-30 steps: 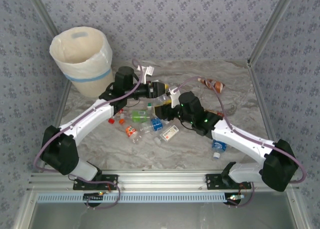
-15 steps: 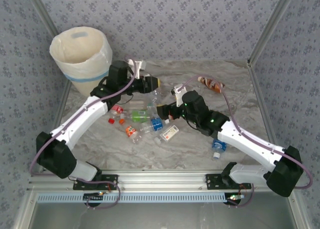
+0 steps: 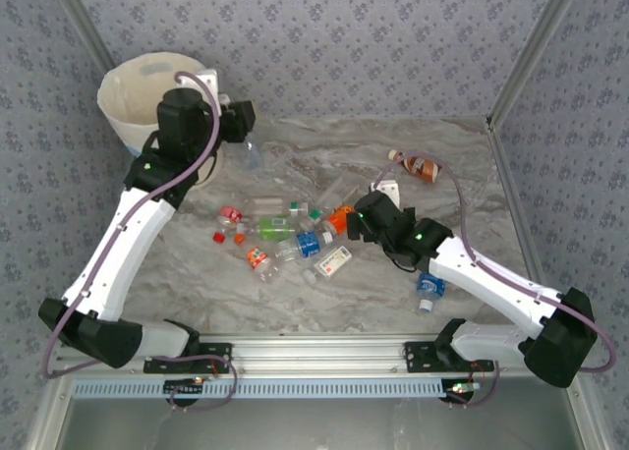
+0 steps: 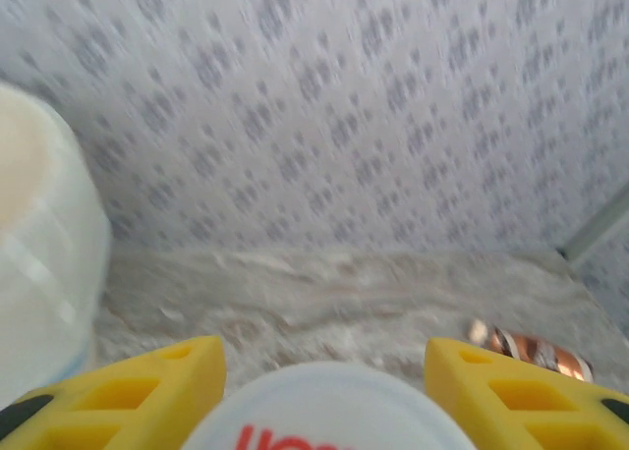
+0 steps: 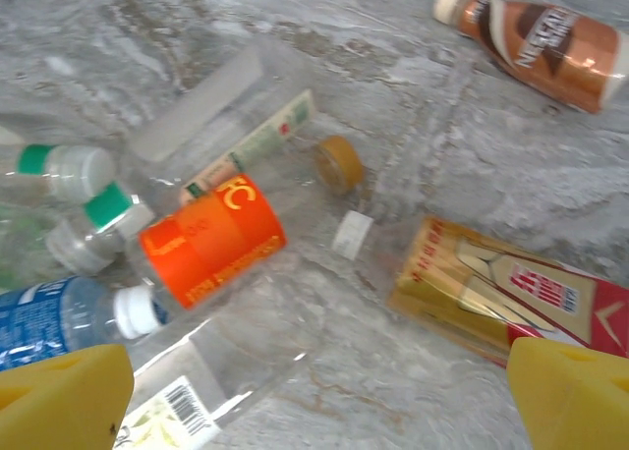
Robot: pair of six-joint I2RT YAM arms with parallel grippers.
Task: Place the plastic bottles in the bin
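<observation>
Currently on hand. Left gripper (image 4: pixel 319 362): closed on one clear bottle (image 4: pixel 324 416) with red lettering on its white end, raised just beside the bin (image 3: pixel 123 121), outside its rim. Right gripper (image 5: pixel 319 391): jaws wide apart, empty, above an orange-labelled bottle (image 5: pixel 211 239). Lying loose on the surface (image 3: pixel 472 204): blue-labelled bottle (image 5: pixel 44 317), gold-and-red-labelled bottle (image 5: pixel 491 293), green-capped bottles (image 5: pixel 59 165), and a brown-labelled bottle (image 5: pixel 541 42) apart from the cluster, toward the far side.
</observation>
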